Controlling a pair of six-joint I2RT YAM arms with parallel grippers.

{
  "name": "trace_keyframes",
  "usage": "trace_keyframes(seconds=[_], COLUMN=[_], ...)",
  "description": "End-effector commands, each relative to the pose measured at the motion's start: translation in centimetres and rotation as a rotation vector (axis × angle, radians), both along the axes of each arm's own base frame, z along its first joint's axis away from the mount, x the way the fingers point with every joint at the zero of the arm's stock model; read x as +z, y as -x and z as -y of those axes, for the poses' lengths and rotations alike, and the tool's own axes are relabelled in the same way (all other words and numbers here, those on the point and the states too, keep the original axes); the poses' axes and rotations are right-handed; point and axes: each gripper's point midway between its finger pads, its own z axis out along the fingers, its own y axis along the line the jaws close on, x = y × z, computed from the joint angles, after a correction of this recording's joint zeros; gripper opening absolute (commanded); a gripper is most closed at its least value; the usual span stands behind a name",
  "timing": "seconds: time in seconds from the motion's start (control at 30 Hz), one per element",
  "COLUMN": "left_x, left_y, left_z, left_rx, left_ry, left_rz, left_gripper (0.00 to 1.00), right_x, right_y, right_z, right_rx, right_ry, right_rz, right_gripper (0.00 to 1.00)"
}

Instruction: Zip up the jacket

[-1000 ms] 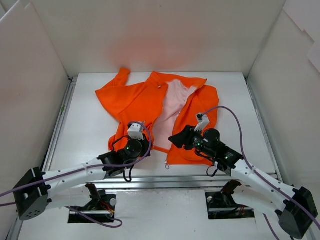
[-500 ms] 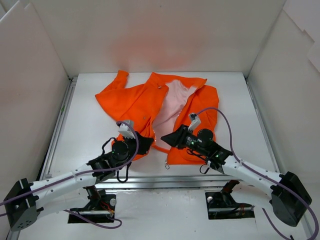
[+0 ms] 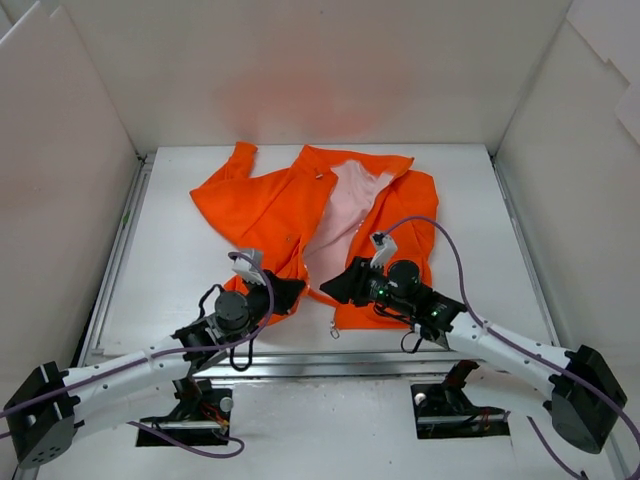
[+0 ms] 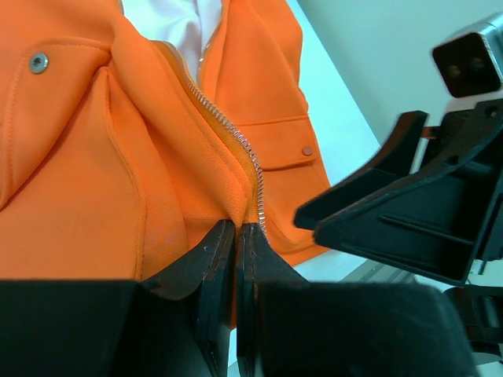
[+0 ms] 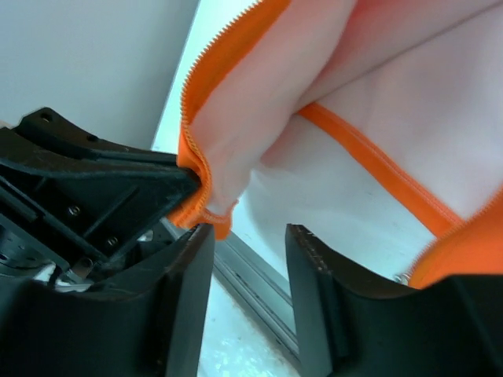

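The orange jacket [image 3: 260,205] lies open on the white table, pink lining [image 3: 345,205] showing between its front halves. My left gripper [image 3: 291,292] is shut on the lower edge of the jacket's left front, beside the white zipper teeth [image 4: 228,126]; the fabric bunches up between its fingertips [image 4: 236,228]. My right gripper [image 3: 331,285] is open just right of it, its jaws [image 5: 250,236] either side of bare table below the pinched hem corner [image 5: 200,212]. A small metal zipper end [image 3: 334,333] hangs at the bottom of the right front edge.
White walls enclose the table on three sides. A metal rail [image 3: 330,352] runs along the near edge, just below both grippers. The two grippers are close together; the right one's black body [image 4: 409,212] fills the right of the left wrist view.
The left arm has risen a little, lifting the jacket's hem with it. The right gripper has moved left, closer to the left gripper.
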Motion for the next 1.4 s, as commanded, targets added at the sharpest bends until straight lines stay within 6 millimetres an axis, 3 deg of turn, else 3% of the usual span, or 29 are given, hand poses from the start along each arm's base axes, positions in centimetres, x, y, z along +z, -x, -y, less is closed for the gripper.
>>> trace_keyframes(seconds=[0.0, 0.1, 0.27, 0.37, 0.63, 0.73, 0.77, 0.87, 1.03, 1.13, 1.37], left_x=[5.4, 5.5, 5.6, 5.8, 5.3, 5.0, 5.1, 5.2, 6.0, 6.2, 6.2], left_y=[0.0, 0.1, 0.2, 0.4, -0.1, -0.6, -0.7, -0.8, -0.9, -0.8, -0.5], left_z=[1.1, 0.8, 0.7, 0.9, 0.1, -0.4, -0.4, -0.5, -0.5, -0.7, -0.4], left_rx=[-0.041, -0.036, -0.036, -0.047, 0.007, 0.043, 0.051, 0.062, 0.063, 0.068, 0.046], left_ry=[0.146, 0.155, 0.166, 0.177, 0.184, 0.188, 0.198, 0.209, 0.230, 0.238, 0.246], left_rz=[0.110, 0.114, 0.109, 0.106, 0.067, 0.054, 0.048, 0.044, 0.052, 0.055, 0.050], left_gripper=[0.00, 0.00, 0.00, 0.00, 0.00, 0.00, 0.00, 0.00, 0.00, 0.00, 0.00], right_x=[5.4, 5.4, 5.9, 6.1, 6.6, 7.3, 7.6, 8.2, 6.8, 7.0, 7.3], right_y=[-1.1, -1.3, -0.9, -0.8, 0.1, 0.3, 0.5, 0.7, 0.1, 0.0, -0.1], right_z=[-3.1, -4.3, -5.4, -5.5, -4.0, -3.5, -3.6, -4.1, -5.3, -5.3, -5.5], right_rx=[0.044, 0.056, 0.089, 0.089, 0.063, 0.046, 0.049, 0.064, 0.063, 0.059, 0.056], right_ry=[-0.183, -0.231, -0.264, -0.266, -0.267, -0.283, -0.292, -0.322, -0.312, -0.337, -0.335], right_rz=[0.085, 0.061, 0.074, 0.089, 0.118, 0.130, 0.133, 0.130, 0.074, 0.075, 0.091], right_gripper=[0.44, 0.45, 0.31, 0.29, 0.08, 0.12, 0.25, 0.45, 0.40, 0.30, 0.23])
